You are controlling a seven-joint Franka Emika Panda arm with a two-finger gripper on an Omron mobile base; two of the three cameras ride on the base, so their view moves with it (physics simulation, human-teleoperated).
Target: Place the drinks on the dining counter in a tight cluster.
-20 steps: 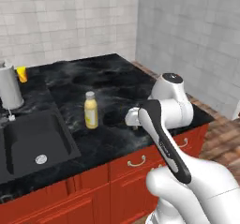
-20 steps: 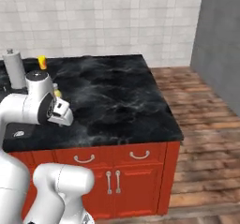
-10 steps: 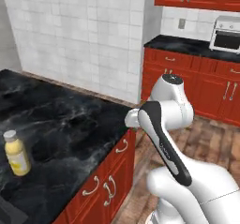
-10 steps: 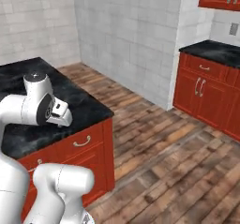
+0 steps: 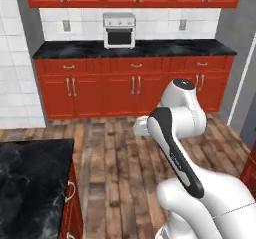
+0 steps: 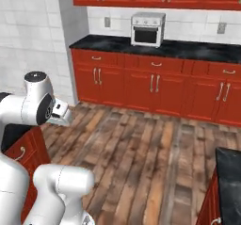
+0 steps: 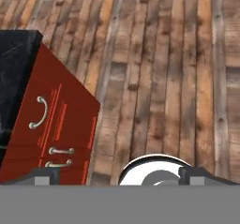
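So the biggest thing here is the wooden plank floor [image 5: 115, 168], running from the robot out to the far wall. Along that wall there's a long run of red cabinets [image 6: 155, 85] with a black countertop [image 5: 135, 48] on top, more red cupboards above, and a small silver toaster oven [image 6: 147, 29] sitting on the countertop against the white tiles.

The dining counter [image 5: 30, 183] is just a black marble corner poking in at the lower left of the left base view. In the hand view it's at the left, with red drawer fronts [image 7: 56, 138] and silver handles below the black top. No drinks on the part you can see.

The gripper [image 7: 117, 177] is spread wide over bare floor, holding nothing.
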